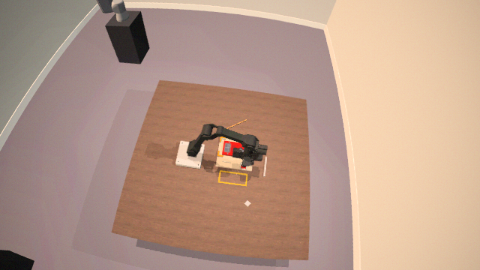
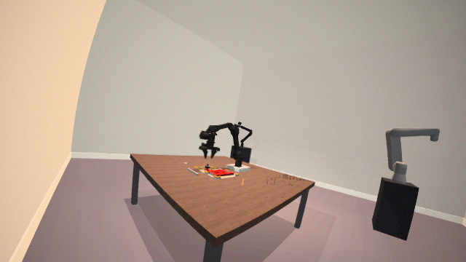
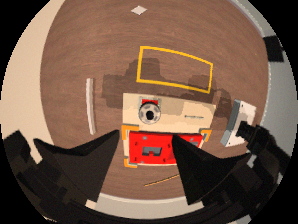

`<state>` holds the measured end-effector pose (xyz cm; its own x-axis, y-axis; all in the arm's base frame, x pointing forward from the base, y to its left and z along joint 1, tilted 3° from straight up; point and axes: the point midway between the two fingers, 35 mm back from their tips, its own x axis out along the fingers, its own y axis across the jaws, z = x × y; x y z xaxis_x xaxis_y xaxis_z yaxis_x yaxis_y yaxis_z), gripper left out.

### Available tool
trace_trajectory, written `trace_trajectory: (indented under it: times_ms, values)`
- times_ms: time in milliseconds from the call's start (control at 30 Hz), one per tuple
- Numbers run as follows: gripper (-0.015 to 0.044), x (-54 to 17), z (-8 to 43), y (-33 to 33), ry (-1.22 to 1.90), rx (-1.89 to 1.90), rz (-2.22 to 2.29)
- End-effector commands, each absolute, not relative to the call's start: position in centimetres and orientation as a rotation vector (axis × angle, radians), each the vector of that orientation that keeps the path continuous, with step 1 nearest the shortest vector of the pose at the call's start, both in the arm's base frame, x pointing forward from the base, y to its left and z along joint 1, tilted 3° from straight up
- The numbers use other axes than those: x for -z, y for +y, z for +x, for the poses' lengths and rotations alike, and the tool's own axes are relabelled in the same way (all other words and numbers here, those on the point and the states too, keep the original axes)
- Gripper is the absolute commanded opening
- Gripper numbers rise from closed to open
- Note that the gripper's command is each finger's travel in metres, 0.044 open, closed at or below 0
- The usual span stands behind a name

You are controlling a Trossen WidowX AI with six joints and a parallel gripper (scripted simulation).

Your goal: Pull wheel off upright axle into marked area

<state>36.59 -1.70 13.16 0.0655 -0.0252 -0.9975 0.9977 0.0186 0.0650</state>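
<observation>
The wheel (image 3: 143, 114) (image 2: 207, 166), a dark ring with a grey hub, sits on the upright axle over a small red base near one edge of the pale board (image 3: 172, 103) (image 1: 226, 162). In the top view the arm mostly hides it. The marked area, a yellow outline (image 1: 232, 184) (image 3: 139, 65), lies on the table just beyond that board edge, with nothing in it but shadow. My gripper (image 2: 210, 157) (image 3: 146, 136) is open and empty, pointing down above the board. In the wrist view its fingertips appear over the red panel side, apart from the wheel.
A red panel (image 3: 167, 142) with a grey recess lies on the board between orange corner pieces. A white strip (image 1: 265, 166) (image 3: 90, 106) lies beside the board. A thin orange stick (image 1: 238, 124) (image 2: 243, 182) and a small white diamond (image 1: 247, 203) (image 3: 139, 10) lie farther out.
</observation>
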Motion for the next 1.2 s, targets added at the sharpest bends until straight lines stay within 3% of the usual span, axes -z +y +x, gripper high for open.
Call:
trace_trajectory:
  times_ms: [0,500,800,900,1167]
  values:
    - [0.03,-13.1,35.9,-2.0,1.151,1.162,1.192]
    - [0.03,-6.1,36.5,-2.4,1.151,1.162,1.192]
    - [0.03,-5.7,36.5,-2.4,1.151,1.162,1.192]
    - [0.0221,-6.0,36.6,-2.3,1.149,1.16,1.201]
    - [0.0168,-6.0,36.6,-2.3,1.149,1.16,1.201]
